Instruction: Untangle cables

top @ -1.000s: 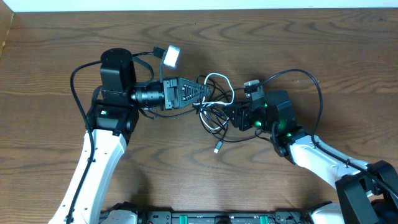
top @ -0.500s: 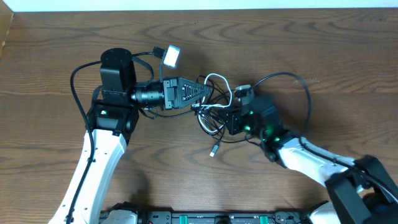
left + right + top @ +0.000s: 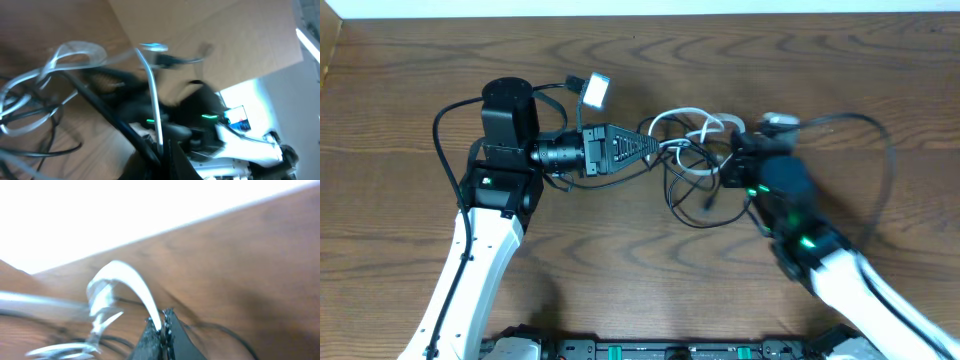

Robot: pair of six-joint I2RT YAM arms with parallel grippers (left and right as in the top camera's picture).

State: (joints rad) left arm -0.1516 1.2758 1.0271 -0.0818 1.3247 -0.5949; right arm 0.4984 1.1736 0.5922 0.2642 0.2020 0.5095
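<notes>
Cables point(image 3: 695, 160): I count two, one white cable point(image 3: 680, 115) and one black cable point(image 3: 672, 200), tangled mid-desk point(image 3: 410, 70) between my two arms. Overhead, the white one arches from the left jaws across to the right jaws, while the black one's loops sag lower across the wood. That view hides both pinches. The right wrist camera settles its side: the right jaws are closed tight on the white cable, which curls up and away. The left wrist camera is blurred, but the left jaws look closed too, the white cable running down into them with a black strand alongside.
</notes>
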